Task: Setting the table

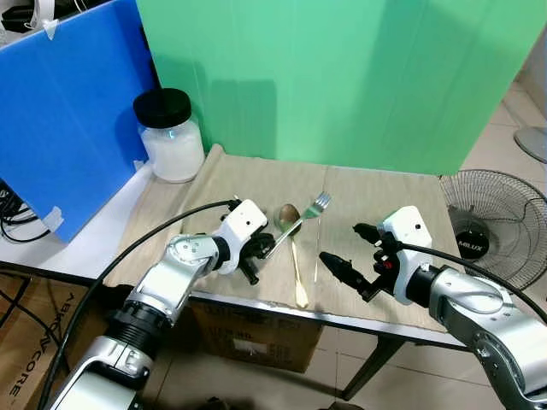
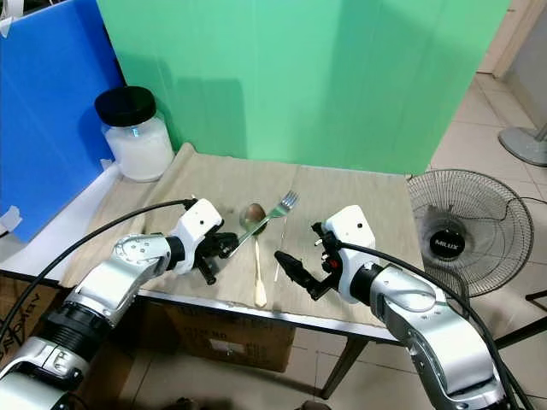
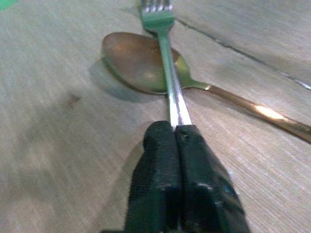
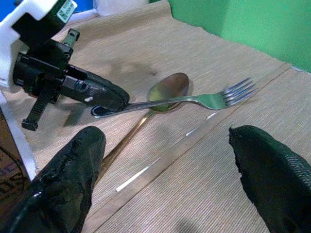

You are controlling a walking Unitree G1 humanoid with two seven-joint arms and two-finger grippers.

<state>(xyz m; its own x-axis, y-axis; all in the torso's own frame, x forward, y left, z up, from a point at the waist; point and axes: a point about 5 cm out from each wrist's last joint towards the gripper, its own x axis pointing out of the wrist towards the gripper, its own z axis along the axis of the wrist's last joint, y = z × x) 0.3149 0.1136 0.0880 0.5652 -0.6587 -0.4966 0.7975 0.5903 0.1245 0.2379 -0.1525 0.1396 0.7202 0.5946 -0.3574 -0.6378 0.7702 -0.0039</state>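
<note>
A silver fork (image 1: 301,222) lies slanted across the bowl of a gold spoon (image 1: 296,260) on the beige table mat (image 1: 389,192). My left gripper (image 1: 267,248) is shut on the end of the fork's handle (image 3: 174,104), low over the mat near the table's front edge. In the left wrist view the two black fingers (image 3: 160,170) press together on the handle. My right gripper (image 1: 339,241) hovers open to the right of the cutlery with nothing between its fingers (image 4: 73,170). It faces the fork (image 4: 194,101) and spoon (image 4: 167,87).
A glass jar (image 1: 171,137) with a black lid stands at the mat's back left corner. Blue (image 1: 68,111) and green (image 1: 342,77) boards wall off the back. A floor fan (image 1: 496,224) stands right of the table, and a cardboard box (image 1: 248,342) sits underneath.
</note>
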